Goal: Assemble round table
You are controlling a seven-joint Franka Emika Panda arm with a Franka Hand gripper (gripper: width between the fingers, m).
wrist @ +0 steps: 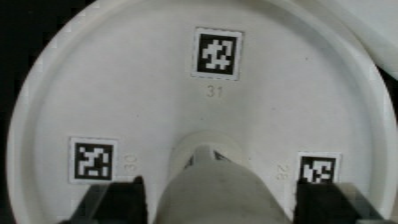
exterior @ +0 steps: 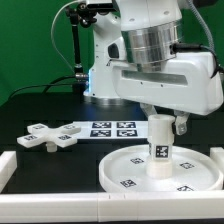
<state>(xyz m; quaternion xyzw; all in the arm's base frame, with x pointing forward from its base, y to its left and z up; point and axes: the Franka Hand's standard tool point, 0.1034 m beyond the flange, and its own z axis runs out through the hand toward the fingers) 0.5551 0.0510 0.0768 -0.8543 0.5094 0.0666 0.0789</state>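
The large rimmed disc (exterior: 128,173) lies flat on the black table in the exterior view's right foreground. The short cylinder leg (exterior: 160,150) stands upright on the disc's centre, with a tag on its side. My gripper (exterior: 161,122) comes down from above and is shut on the leg's upper part. In the wrist view the leg (wrist: 222,185) runs down between my two dark fingers (wrist: 125,205) onto the tagged disc (wrist: 160,110). The cross-shaped foot (exterior: 45,137) lies loose at the exterior view's left, apart from the disc.
The marker board (exterior: 112,129) lies flat behind the disc, between it and the arm's base. A low white rail (exterior: 60,208) borders the table's front and the exterior view's left side. A black cable stand (exterior: 80,45) rises at the back.
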